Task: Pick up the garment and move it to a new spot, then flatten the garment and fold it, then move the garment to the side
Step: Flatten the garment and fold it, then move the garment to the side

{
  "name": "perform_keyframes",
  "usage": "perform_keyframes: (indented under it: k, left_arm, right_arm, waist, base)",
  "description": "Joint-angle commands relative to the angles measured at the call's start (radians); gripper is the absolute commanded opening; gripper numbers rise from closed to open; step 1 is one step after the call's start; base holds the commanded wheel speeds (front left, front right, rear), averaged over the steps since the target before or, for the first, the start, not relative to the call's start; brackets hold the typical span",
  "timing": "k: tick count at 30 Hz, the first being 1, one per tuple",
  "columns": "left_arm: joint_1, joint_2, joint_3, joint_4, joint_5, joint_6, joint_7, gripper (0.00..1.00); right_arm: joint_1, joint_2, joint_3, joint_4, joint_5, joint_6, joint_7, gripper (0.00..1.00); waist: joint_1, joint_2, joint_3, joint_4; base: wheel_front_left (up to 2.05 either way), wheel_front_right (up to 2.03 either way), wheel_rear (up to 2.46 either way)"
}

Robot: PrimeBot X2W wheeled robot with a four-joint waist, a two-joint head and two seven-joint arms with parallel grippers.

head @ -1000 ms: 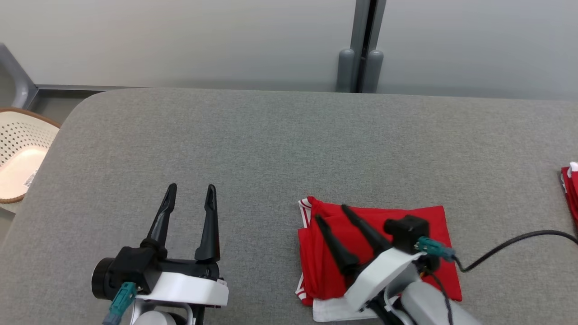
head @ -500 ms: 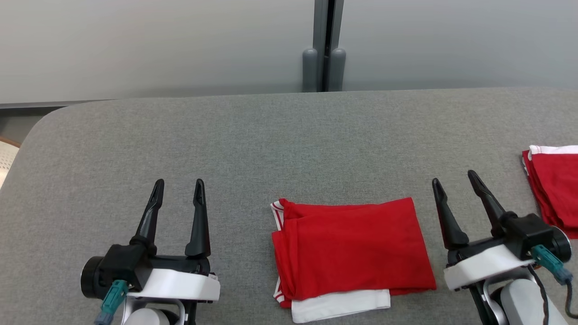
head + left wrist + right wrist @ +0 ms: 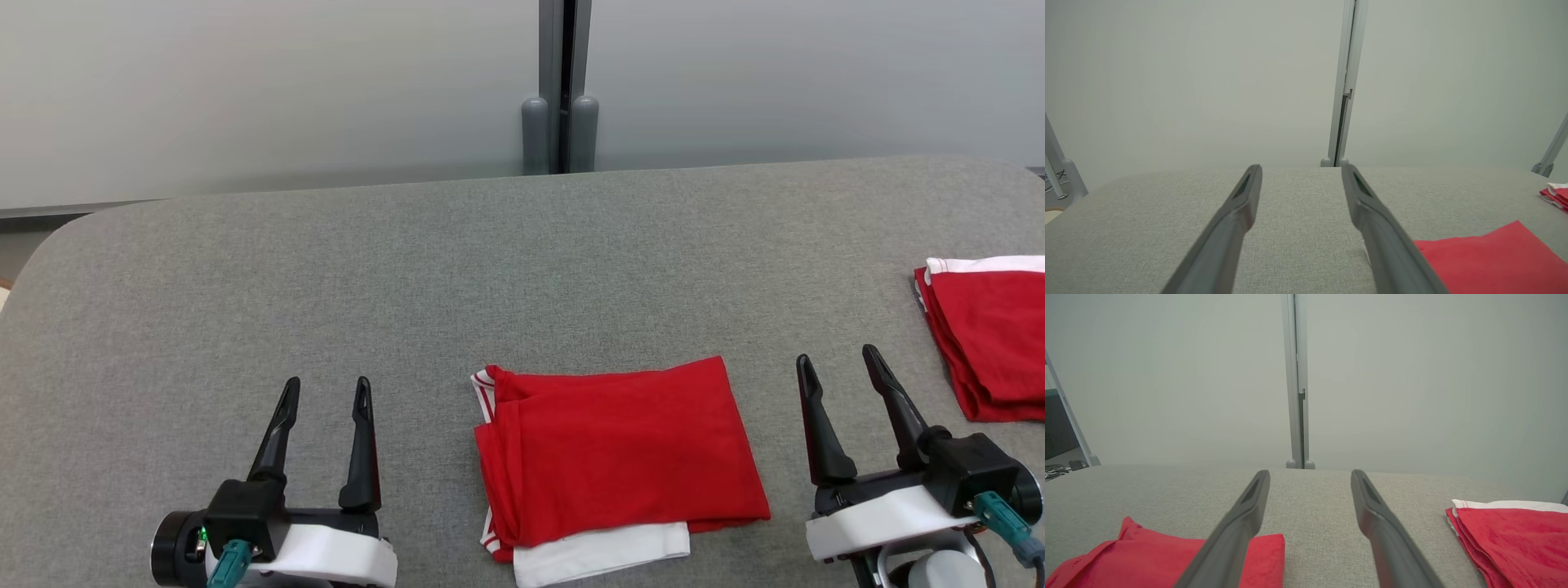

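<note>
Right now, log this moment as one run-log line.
garment: folded, flat on table | left gripper: open, empty | right gripper: open, empty | likely next: move garment aside

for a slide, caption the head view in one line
Folded red and white garment on grey fabric table between open left gripper and open right gripper, second red folded garment at far right.

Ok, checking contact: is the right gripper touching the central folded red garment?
No, the right gripper stands open beside the central folded red garment, grey table between.
</note>
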State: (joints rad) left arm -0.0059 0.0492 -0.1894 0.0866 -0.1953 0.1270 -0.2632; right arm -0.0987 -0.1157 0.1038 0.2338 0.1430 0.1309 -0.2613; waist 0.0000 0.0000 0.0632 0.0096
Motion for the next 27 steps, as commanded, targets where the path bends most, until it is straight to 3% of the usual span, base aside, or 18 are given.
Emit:
perform_keyframes:
  k: [1, 13, 27]
  left_arm:
    - [0.004, 0.004, 0.001, 0.006, 0.002, -0.005, -0.001, 1.00]
    - [0.000, 0.004, -0.010, 0.015, -0.003, -0.014, -0.001, 1.00]
    - [-0.045, 0.003, -0.041, 0.006, 0.011, -0.022, -0.001, 1.00]
  right_arm:
    - [0.011, 0.001, -0.006, -0.007, -0.006, -0.001, -0.005, 1.00]
    - [0.018, 0.010, -0.004, 0.015, 0.000, -0.001, -0.005, 1.00]
    - [-0.052, 0.043, 0.075, 0.277, 0.098, -0.001, -0.003, 1.00]
  waist:
    - [0.0000, 0.0000, -0.003, 0.000]
    - [0.0000, 0.0000, -0.002, 0.006]
    - [0.0000, 0.0000, 0.071, 0.061]
  base:
    - [0.00, 0.00, 0.00]
    - [0.00, 0.00, 0.00]
    - [0.00, 0.00, 0.00]
